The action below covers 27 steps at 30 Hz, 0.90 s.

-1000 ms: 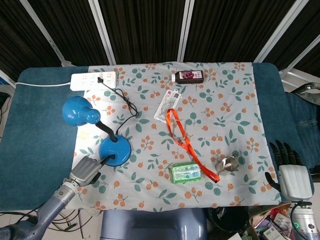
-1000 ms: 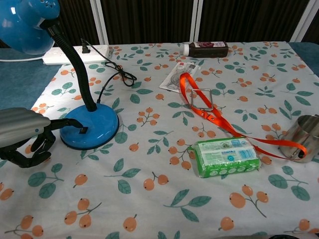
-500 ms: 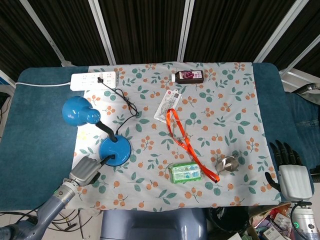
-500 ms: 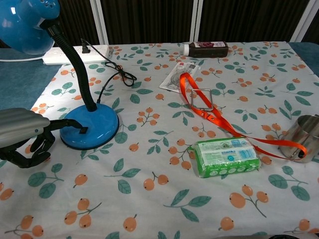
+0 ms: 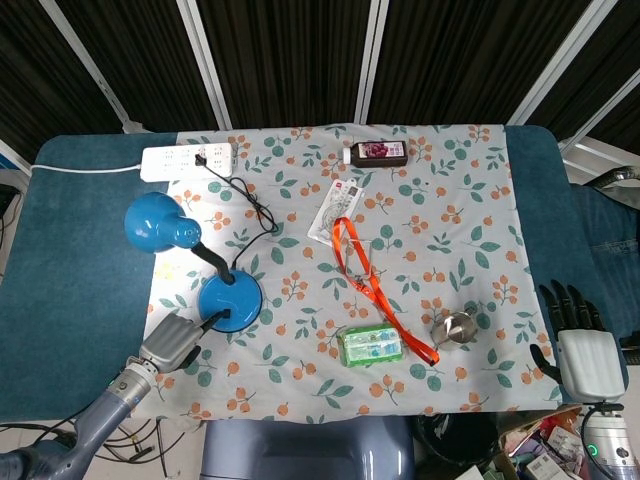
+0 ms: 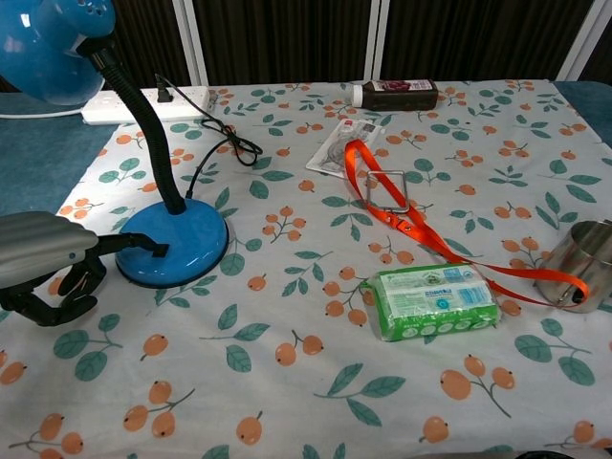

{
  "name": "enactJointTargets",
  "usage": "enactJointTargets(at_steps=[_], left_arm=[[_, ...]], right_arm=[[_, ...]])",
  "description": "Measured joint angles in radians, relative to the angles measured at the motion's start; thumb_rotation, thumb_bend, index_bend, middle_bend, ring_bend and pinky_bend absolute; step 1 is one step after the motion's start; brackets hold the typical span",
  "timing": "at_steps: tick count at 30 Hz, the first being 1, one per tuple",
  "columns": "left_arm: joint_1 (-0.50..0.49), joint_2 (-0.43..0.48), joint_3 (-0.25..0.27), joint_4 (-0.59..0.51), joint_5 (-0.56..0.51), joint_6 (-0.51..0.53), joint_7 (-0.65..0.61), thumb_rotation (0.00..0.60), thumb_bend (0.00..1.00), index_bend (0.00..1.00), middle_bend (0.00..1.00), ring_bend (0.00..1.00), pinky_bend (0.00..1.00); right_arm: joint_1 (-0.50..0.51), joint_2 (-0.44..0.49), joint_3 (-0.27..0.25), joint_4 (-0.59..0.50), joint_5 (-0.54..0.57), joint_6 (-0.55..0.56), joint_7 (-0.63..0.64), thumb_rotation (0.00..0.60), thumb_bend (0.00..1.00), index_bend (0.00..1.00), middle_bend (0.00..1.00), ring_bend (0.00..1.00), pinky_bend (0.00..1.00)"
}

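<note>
From the head view: my left hand (image 5: 168, 343) sits at the near left corner of the flowered cloth (image 5: 470, 190), one of my fingers reaching to the black switch on the blue lamp's base (image 5: 229, 301). The lamp's shade (image 5: 152, 222) leans out over the cloth's left edge, and its black cord (image 5: 245, 200) runs up to the white power strip (image 5: 188, 160) at the far left. My right hand (image 5: 582, 348) is way off past the right edge of the cloth, over the blue tabletop (image 5: 70, 250) border, fingers spread and holding nothing, well apart from everything. There's open cloth on the right half, between the steel cup (image 5: 456, 327) and the far edge where the dark bottle (image 5: 377, 152) lies on its side.

From the chest view: my left hand (image 6: 43, 263) is low at the left edge of the frame, fingers (image 6: 134, 245) curled, one stretched out and touching the black switch on the lamp base (image 6: 172, 247). It's not gripping anything. The orange strap (image 6: 411, 222) snakes from a packet (image 6: 340, 148) mid-cloth down to the steel cup (image 6: 579, 265) at the right edge, passing just behind the green pack (image 6: 436, 301). There's lots of bare cloth along the near edge in front of the green pack. My right hand doesn't show here.
</note>
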Motion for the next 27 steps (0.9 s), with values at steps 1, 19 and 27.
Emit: enactJointTargets(at_steps=[1, 19, 27], left_arm=[[-0.001, 0.0, 0.0, 0.0, -0.003, -0.003, 0.001, 0.6, 0.51, 0.09, 0.67, 0.56, 0.68], [-0.01, -0.001, -0.006, -0.001, -0.03, -0.015, 0.021, 0.6, 0.51, 0.09, 0.67, 0.56, 0.67], [0.001, 0.025, -0.019, -0.044, 0.012, 0.058, 0.011, 0.6, 0.43, 0.1, 0.56, 0.49, 0.56]], right_arm=[[0.0, 0.0, 0.0, 0.0, 0.0, 0.0, 0.0, 0.6, 0.2, 0.01, 0.02, 0.03, 0.14], [0.0, 0.0, 0.0, 0.001, -0.001, 0.0, 0.0, 0.6, 0.2, 0.01, 0.02, 0.03, 0.14], [0.0, 0.0, 0.0, 0.001, -0.001, 0.002, 0.001, 0.6, 0.2, 0.01, 0.02, 0.03, 0.14]])
